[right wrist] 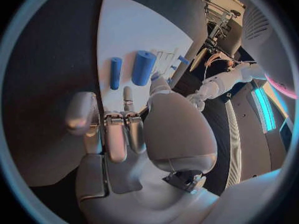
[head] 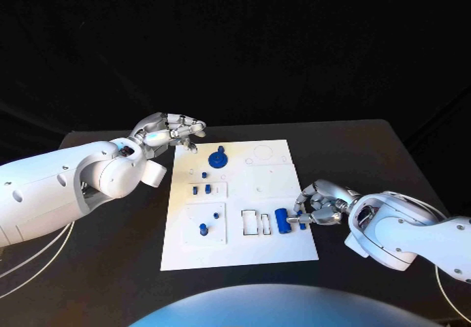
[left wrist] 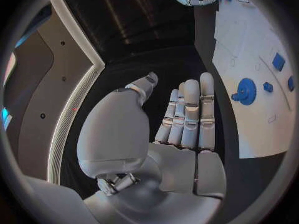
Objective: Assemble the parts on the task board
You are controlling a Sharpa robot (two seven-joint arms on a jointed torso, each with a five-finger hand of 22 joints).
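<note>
The right hand, fingers apart and holding nothing, hovers just beside the thick blue plastic cylinder lying near the white task board's right edge — a clumsy fingertip could roll it off. The left hand idles empty, fingers extended, at the far-left corner

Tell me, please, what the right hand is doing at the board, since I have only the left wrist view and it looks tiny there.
Observer: In the right wrist view, the right hand reaches toward a thick cylinder and a slim cylinder, which lie side by side on the task board. It grips neither.
Operator: How close is it?
Observer: Its thumb tip is at the thick cylinder's end. The slim cylinder lies apart from the fingers.
Operator: Where is my left hand relative to the board?
Observer: In the head view, the left hand hovers off the board's far left corner, near the blue gear, holding nothing.
</note>
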